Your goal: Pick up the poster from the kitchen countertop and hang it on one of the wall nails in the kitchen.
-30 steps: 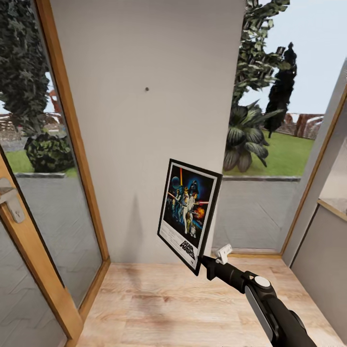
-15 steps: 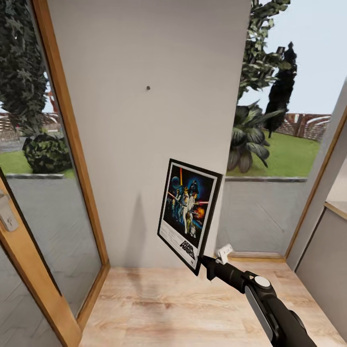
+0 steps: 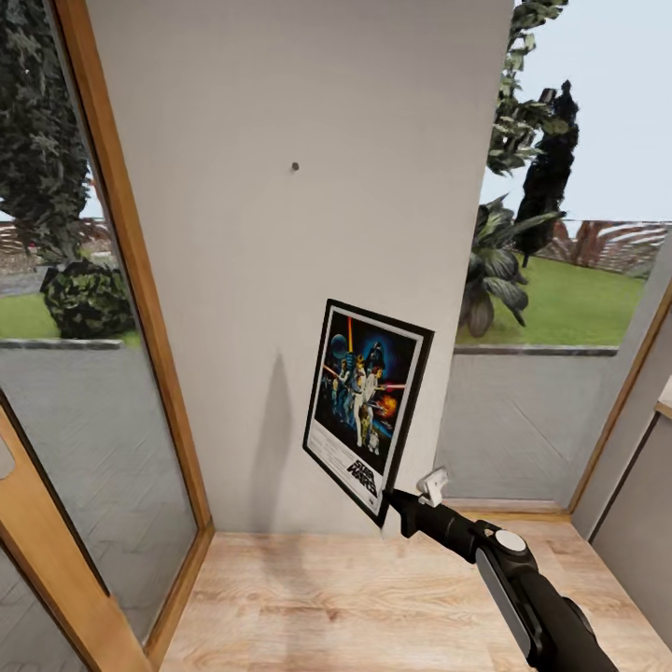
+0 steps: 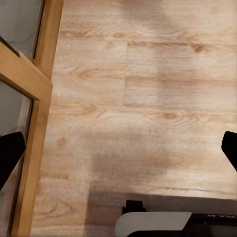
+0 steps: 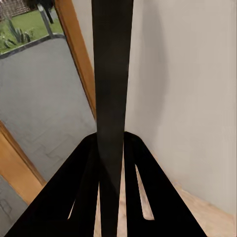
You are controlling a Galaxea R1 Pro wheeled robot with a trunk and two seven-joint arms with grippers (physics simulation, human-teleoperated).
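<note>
The poster [image 3: 366, 409], a framed Star Wars print, hangs upright in the air in front of a light grey wall [image 3: 280, 308]. My right gripper [image 3: 390, 509] is shut on its lower right corner. In the right wrist view the poster's frame [image 5: 112, 89] shows edge-on as a black strip between the dark fingers [image 5: 74, 197]. A wall nail [image 3: 295, 166] is a small dark dot on the wall, up and to the left of the poster's top edge. My left gripper [image 4: 118, 153] is open over the wooden floor, with nothing between its fingertips [image 4: 10, 158].
A wood-framed glass door [image 3: 112, 308] stands left of the wall panel, and a window onto a garden [image 3: 560, 308] is at the right. Light wooden floor [image 3: 373, 597] runs to the wall's foot. A grey panel [image 3: 644, 551] sits at the far right.
The whole view has closed in on the wall, so the camera moved; the door handle at the left slid out of the picture. The poster stays in my right gripper, a touch higher.
</note>
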